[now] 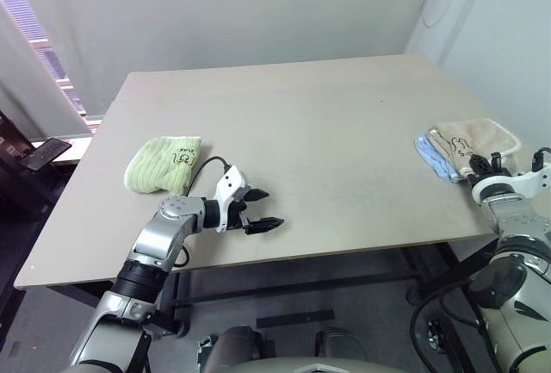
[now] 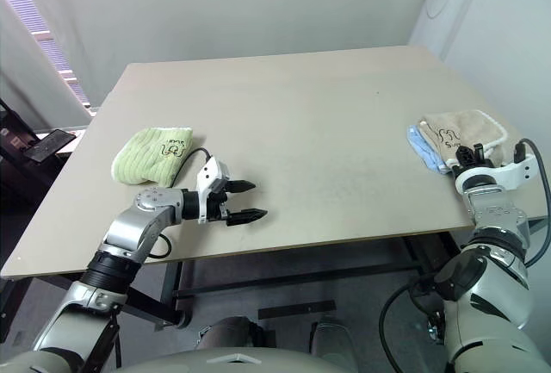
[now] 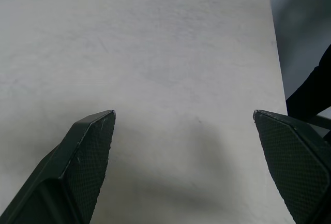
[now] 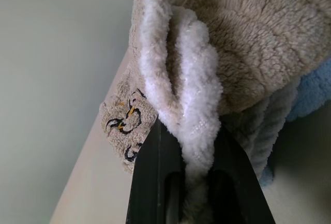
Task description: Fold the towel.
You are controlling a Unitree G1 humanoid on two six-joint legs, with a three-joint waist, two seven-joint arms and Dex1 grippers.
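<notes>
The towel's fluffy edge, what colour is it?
White, on a beige towel. The edge shows best in the right wrist view.

You face a rectangular table (image 1: 327, 132) with a pale beige, matte top that spans most of the scene. Dark metal legs and a crossbar (image 1: 293, 285) show under its near edge. Behind the table stands a plain light grey wall (image 1: 232, 11); a second wall (image 1: 508, 37) meets it at the far right corner. At the far left, a window with slatted blinds (image 1: 34, 28) admits daylight, with a pale curtain or panel beside it. Below the window, a dark flat object (image 1: 45, 153) rests on a white ledge. The floor (image 1: 362, 321) under the table is grey. Lighting is even and soft.
</notes>
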